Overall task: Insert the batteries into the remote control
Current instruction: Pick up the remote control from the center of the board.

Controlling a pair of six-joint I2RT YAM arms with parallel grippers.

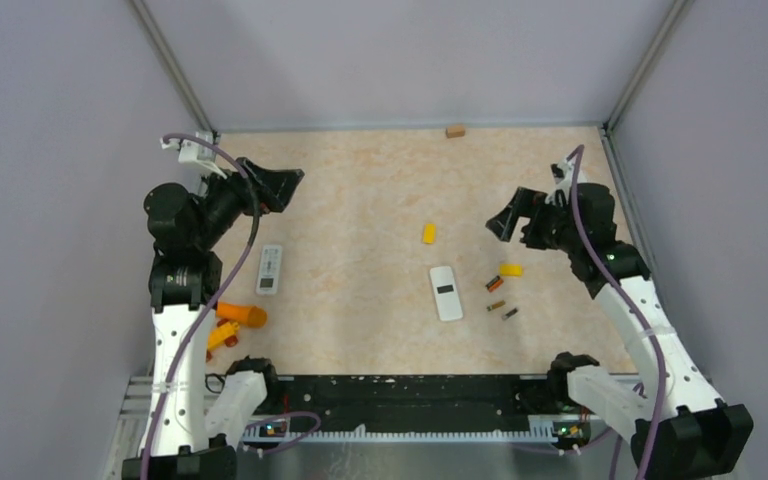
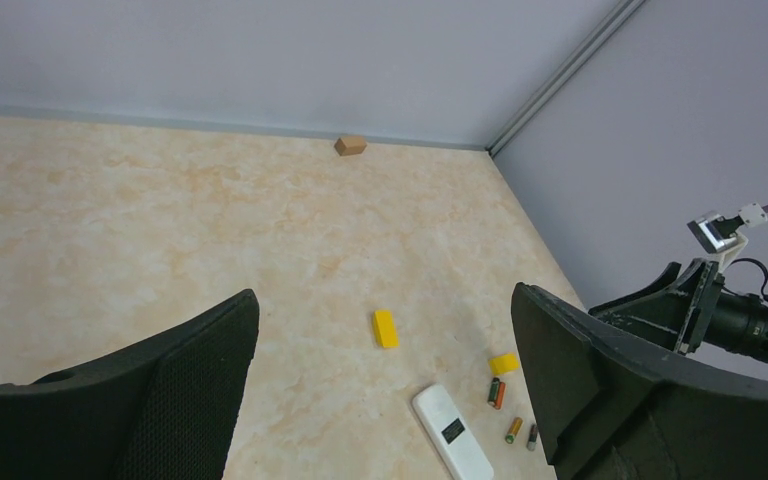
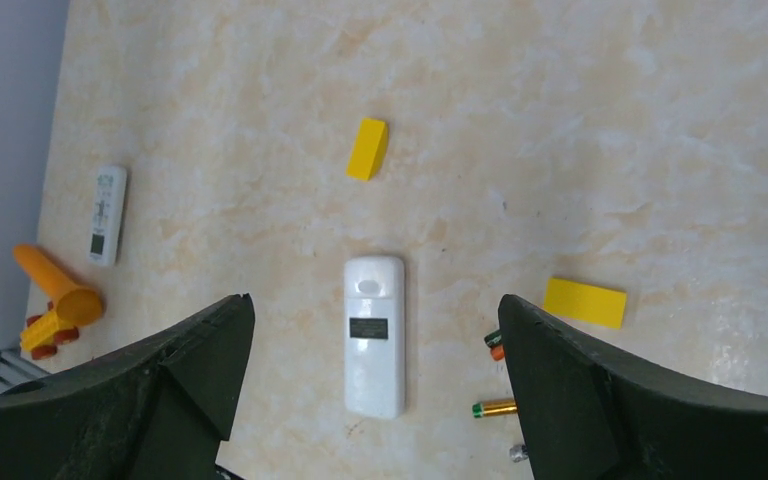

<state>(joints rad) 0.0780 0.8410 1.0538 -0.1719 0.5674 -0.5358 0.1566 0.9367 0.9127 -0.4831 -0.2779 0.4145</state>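
Observation:
The white remote control (image 1: 446,292) lies back-up at the table's centre-right, a dark rectangle near its middle. Four batteries lie just right of it: an orange one (image 1: 495,284), a gold one (image 1: 497,305) and two dark ones (image 1: 510,313). My left gripper (image 1: 285,185) is open and empty, raised at the far left. My right gripper (image 1: 505,220) is open and empty, raised behind the batteries. In the right wrist view the gripper (image 3: 375,300) hangs above the remote (image 3: 374,336), with batteries (image 3: 495,408) partly hidden by its right finger. The left wrist view shows the gripper (image 2: 384,300) and, far off, the remote (image 2: 451,433).
Two yellow blocks (image 1: 429,233) (image 1: 510,269) lie near the remote. A second white remote with buttons (image 1: 270,268) lies at the left, with an orange cylinder (image 1: 241,314) and an orange toy in front of it. A small brown block (image 1: 455,130) sits at the back wall.

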